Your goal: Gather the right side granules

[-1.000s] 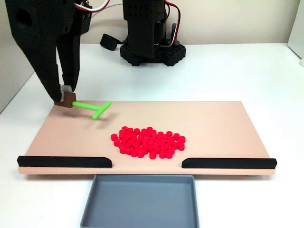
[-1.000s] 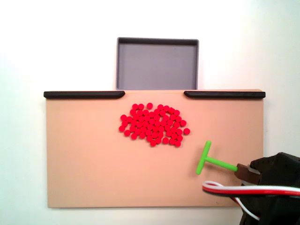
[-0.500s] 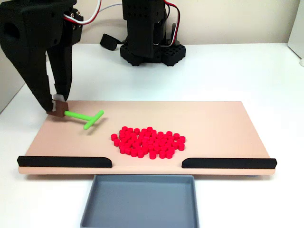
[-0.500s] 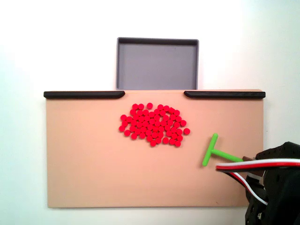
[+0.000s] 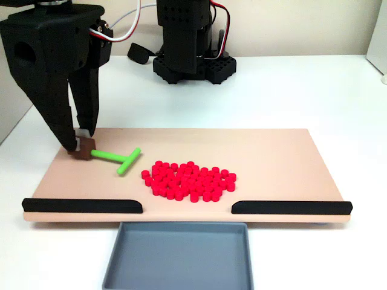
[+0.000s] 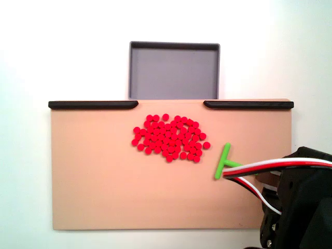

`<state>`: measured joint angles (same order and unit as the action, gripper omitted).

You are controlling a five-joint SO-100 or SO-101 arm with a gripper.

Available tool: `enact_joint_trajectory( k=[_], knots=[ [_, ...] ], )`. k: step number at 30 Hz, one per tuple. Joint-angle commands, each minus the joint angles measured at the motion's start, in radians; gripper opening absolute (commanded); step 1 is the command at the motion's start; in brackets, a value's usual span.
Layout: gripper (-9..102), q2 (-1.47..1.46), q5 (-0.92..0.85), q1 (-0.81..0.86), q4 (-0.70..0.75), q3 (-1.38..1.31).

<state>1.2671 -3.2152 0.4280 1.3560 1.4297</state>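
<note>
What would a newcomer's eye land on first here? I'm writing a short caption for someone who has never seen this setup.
First the granules, a tight bright red cluster at the middle of the tan board, just behind the gap between its two black rails. Next the big black gripper at the board's left end in the front fixed view, its fingers shut on the brown block at the end of a green T-shaped pusher pointing toward the cluster. A grey tray sits below the gap.

Red granules (image 5: 188, 180), green pusher (image 5: 121, 159), grey tray (image 5: 179, 257).

White table (image 5: 290, 90), perhaps a pale wall (image 5: 290, 24) behind.
</note>
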Motion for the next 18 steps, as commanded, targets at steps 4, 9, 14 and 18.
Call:
enact_joint_trajectory(
  k=[4,9,14,18],
  knots=[
    [0,-0.008,-0.342,-0.023,0.000,-0.034],
    [0,-0.017,-0.325,-0.031,-0.002,-0.037],
    [0,-0.038,-0.325,-0.031,-0.002,-0.063],
    [0,-0.048,-0.325,-0.031,-0.002,-0.072]
  ],
)
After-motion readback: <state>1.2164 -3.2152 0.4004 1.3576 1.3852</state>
